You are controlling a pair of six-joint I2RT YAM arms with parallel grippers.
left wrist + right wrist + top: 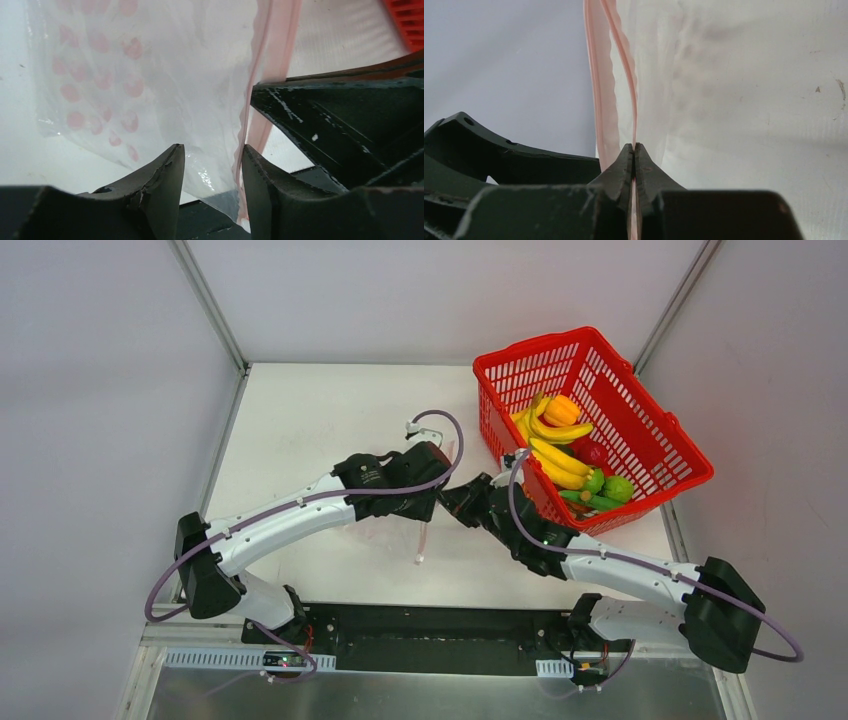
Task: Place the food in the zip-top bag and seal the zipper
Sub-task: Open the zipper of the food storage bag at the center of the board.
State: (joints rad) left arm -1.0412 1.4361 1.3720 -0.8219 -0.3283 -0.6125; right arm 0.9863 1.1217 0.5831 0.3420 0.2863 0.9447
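Observation:
The zip-top bag (150, 75) is clear with pink dots and hangs between my two grippers. My right gripper (634, 146) is shut on one lip of the pink zipper (624, 55); the other lip stands apart to its left. My left gripper (212, 152) is open, with the bag's corner in the gap and the zipper (260, 65) against the right finger (260, 190). In the top view both grippers meet mid-table, left (436, 496) and right (452, 502), and the zipper's end (422, 540) dangles below them. The food lies in the red basket: bananas (555, 462), an orange (562, 410) bell pepper, green pieces (612, 488).
The red lattice basket (540, 343) stands at the back right of the white table (300, 420), just beyond my right arm. Grey walls close in the left, back and right sides. A black base plate (430, 625) runs along the near edge.

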